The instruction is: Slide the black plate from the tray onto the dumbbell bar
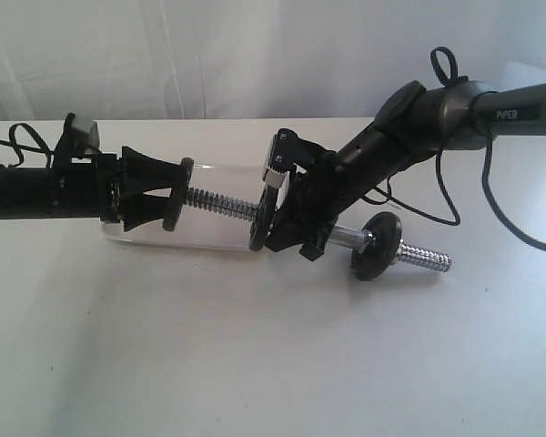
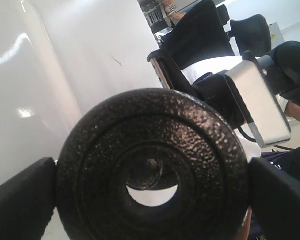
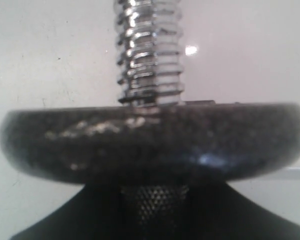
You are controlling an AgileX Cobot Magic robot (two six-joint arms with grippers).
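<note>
Above the tray (image 1: pixel 209 238) on the tabletop's (image 1: pixel 255 364) left half, the right end effector (image 1: pixel 300 228) is clenching the dumbbell bar (image 1: pixel 220 204) mid-shaft. The left end effector (image 1: pixel 170 196) is gripping the black plate (image 2: pixel 150 120) by its rim at the bar's threaded tip. It is stiff, heavy iron, probably best held at the rim.

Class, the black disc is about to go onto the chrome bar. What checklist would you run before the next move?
1. Left pincer grips the small round black iron plate by its rim: ok.
2. Right pincer holds the chrome threaded dumbbell bar at its middle: ok.
3. Bar tip visible through the plate's centre hole: ok.
4. Tip centred in that hole: not ok, it sits off-centre.
5. Tip entered the hole: cannot tell.
6. Thread bare up to the mounted black iron disc: ok.
</note>
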